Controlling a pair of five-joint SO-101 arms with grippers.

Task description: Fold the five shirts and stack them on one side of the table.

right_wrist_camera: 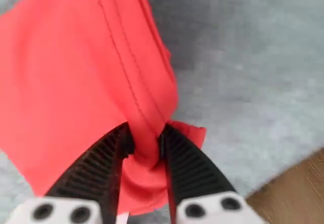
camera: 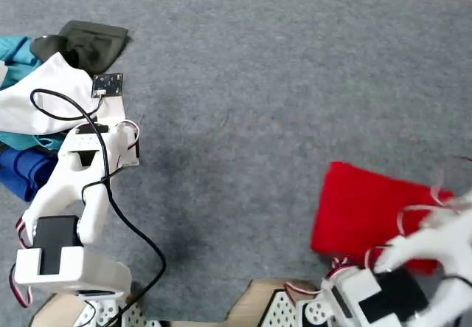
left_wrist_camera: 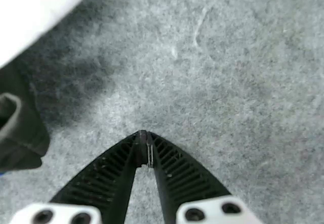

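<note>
A folded red shirt lies at the table's front right. My right gripper is shut on a bunched edge of the red shirt, near the table's front edge. A heap of unfolded shirts sits at the far left: white, dark grey, teal and blue. My left gripper is shut on nothing, tips together just above the bare grey felt, beside the white shirt and a dark shirt.
The grey felt table spreads wide between the pile and the red shirt. A black cable loops over the left arm. The wooden table edge lies close to the right gripper.
</note>
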